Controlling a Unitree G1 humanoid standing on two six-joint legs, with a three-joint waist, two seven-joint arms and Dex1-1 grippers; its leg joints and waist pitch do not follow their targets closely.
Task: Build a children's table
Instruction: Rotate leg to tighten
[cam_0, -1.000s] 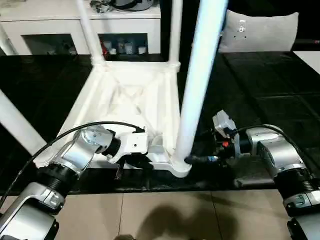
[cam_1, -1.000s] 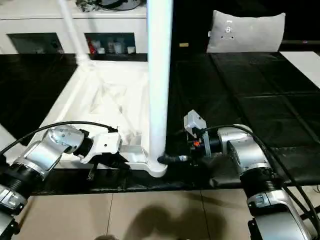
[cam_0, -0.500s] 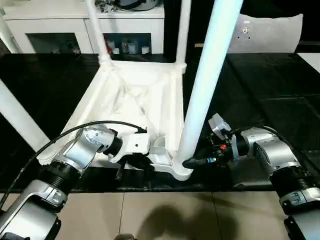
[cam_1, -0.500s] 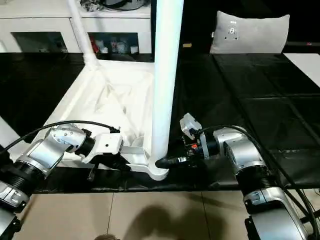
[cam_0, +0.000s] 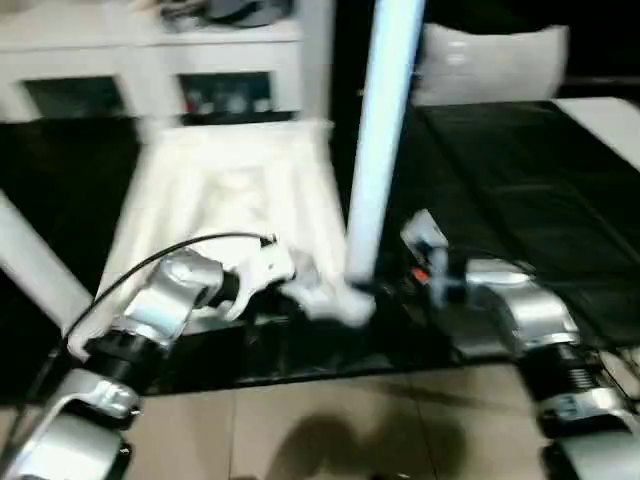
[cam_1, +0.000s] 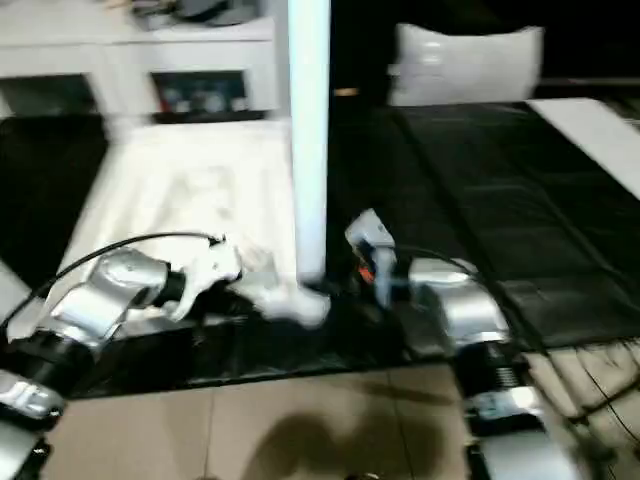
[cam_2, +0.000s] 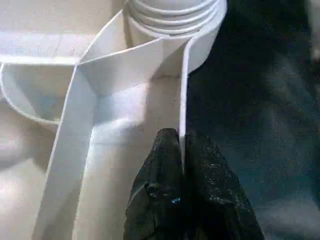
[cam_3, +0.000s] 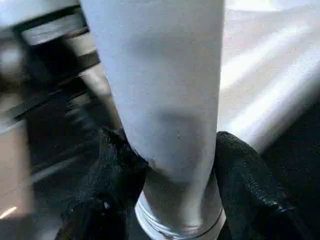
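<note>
While the upturned children's table (cam_0: 230, 190) lies on the black mat (cam_0: 520, 170), your right gripper (cam_3: 170, 170) clasps the upright leg (cam_0: 385, 130) at its near corner socket (cam_2: 175, 20); your left gripper (cam_2: 181, 150) pinches a rib (cam_2: 183, 95) nearby.

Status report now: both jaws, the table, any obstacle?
Left gripper shut on the table top edge rib. Right gripper jaws around the near leg, just above its socket. Table upside down on the black mat. No obstacle seen.
</note>
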